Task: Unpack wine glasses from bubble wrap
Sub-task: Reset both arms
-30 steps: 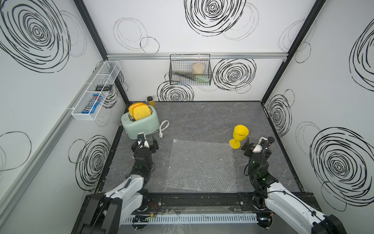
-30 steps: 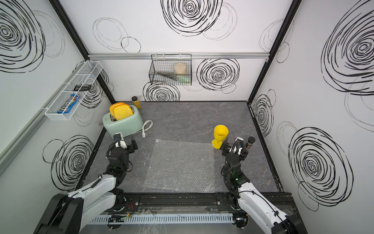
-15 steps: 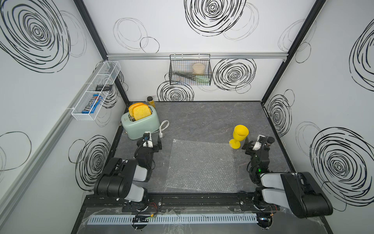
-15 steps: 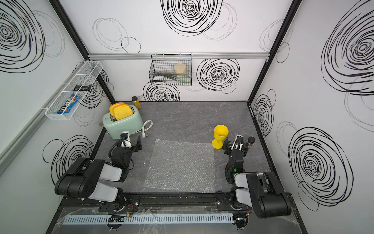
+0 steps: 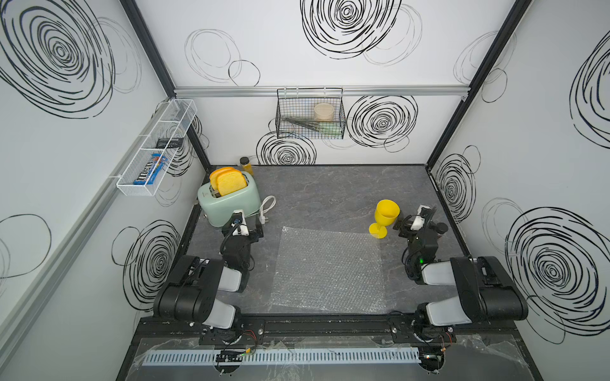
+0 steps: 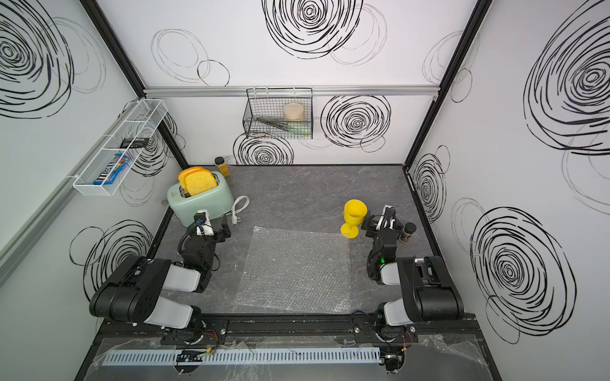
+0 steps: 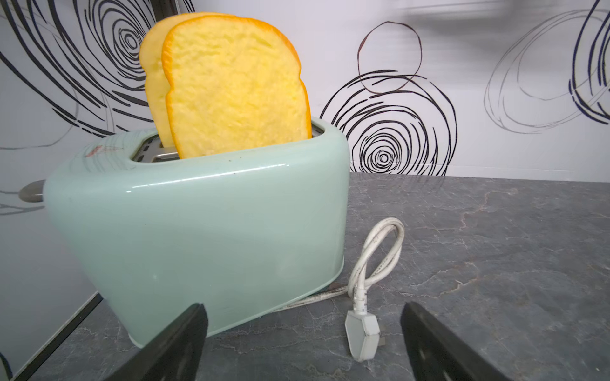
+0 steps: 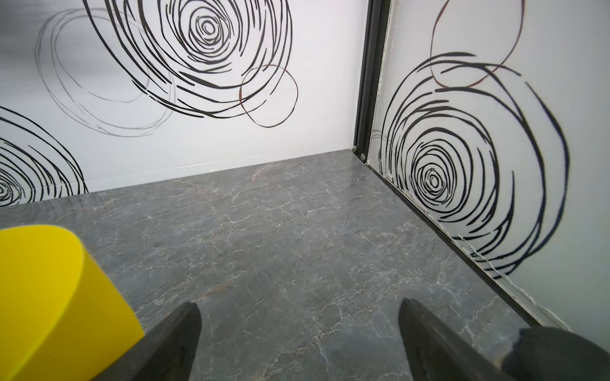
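The wine glass, a yellow goblet (image 5: 386, 216) (image 6: 355, 214), stands upright and bare on the grey table, its foot at the far right corner of the bubble wrap (image 5: 326, 270) (image 6: 293, 273). The wrap lies flat and spread out mid-table. My right gripper (image 5: 409, 224) (image 6: 379, 226) is just right of the goblet, open and empty; in the right wrist view the cup (image 8: 49, 297) sits beside one finger of the right gripper (image 8: 298, 330), outside the jaws. My left gripper (image 5: 247, 229) (image 6: 218, 232) (image 7: 303, 330) is open, empty, facing the toaster.
A mint toaster (image 5: 231, 198) (image 7: 198, 231) with two bread slices stands at the far left, its white cord and plug (image 5: 265, 211) (image 7: 363, 326) close to my left gripper. A small dark jar (image 5: 440, 227) (image 6: 409, 231) sits right of my right gripper, by the wall.
Both arms have folded back and up near the front rail, while the grippers stay almost where they were. The goblet has shifted slightly back and to the left; the bubble wrap has not moved.
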Available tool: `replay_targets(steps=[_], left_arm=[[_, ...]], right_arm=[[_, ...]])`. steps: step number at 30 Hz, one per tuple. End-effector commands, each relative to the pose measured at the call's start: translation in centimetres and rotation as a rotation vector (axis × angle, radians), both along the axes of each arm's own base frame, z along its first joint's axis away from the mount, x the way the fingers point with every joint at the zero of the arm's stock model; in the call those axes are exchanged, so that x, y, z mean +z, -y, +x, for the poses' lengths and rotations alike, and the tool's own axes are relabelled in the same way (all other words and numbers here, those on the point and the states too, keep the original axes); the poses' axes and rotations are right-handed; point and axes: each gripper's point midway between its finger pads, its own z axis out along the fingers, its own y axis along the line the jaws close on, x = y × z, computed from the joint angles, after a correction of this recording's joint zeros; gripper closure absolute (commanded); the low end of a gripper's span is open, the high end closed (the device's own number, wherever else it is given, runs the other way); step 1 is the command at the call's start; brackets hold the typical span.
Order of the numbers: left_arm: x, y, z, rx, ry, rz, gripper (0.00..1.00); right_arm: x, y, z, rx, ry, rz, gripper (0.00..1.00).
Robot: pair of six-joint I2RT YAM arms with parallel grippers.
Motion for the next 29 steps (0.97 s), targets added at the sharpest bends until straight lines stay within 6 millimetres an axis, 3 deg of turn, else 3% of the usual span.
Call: replay_targets(steps=[1, 7, 23, 29], left_arm=[[2.1, -0.1, 0.3, 0.02, 0.081, -0.006, 0.04], [2.3, 0.4, -0.1, 0.028, 0.097, 0.021, 0.04], [2.4, 0.5, -0.3, 0.031, 0.102, 0.027, 0.04], [2.0, 0.3, 0.5, 0.0, 0.073, 0.006, 0.04]], right_arm=[[-0.5, -0.2, -0.4, 0.016, -0.01, 0.007, 0.02], [-1.3, 0.3, 1.0, 0.011, -0.068, 0.027, 0.02], [-1.2, 0.2, 0.8, 0.015, -0.06, 0.026, 0.02], [-1.2, 0.2, 0.9, 0.016, -0.06, 0.027, 0.02]])
